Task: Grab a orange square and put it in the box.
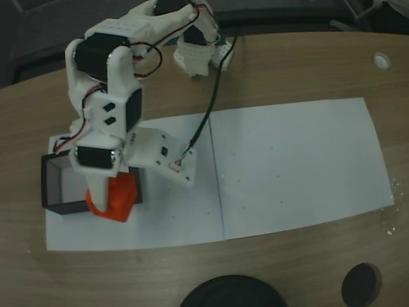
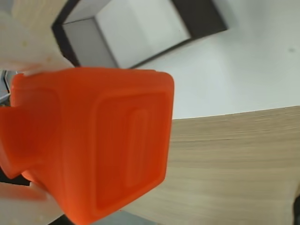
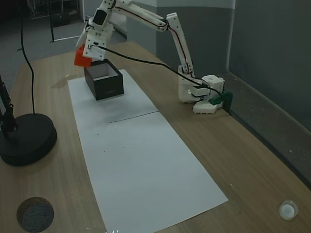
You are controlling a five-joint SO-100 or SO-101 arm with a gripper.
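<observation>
Wooden bench (image 1: pixel 300 64) under white paper sheets (image 1: pixel 287 166); arm holding an orange block aloft by the box.

White arm (image 3: pixel 146 17) reaches from its base (image 3: pixel 201 94) at the bench's far edge, as a fixed view shows it. Pincer (image 1: pixel 105 201) clamped on the orange square (image 1: pixel 118 199), block lifted clear of the paper. In a fixed view the orange square (image 3: pixel 81 57) hangs just above and beside the box's (image 3: pixel 104 86) far corner, not inside it. Wrist view: orange square (image 2: pixel 93 145) close up, raised mark facing the lens, box (image 2: pixel 140 35) below with black walls and pale floor. Box (image 1: pixel 54 185) sits on the paper's end. Black round stand base (image 3: pixel 26 138) on the bench, well apart from the box. Black cable (image 1: pixel 208 115) trails along the arm.
</observation>
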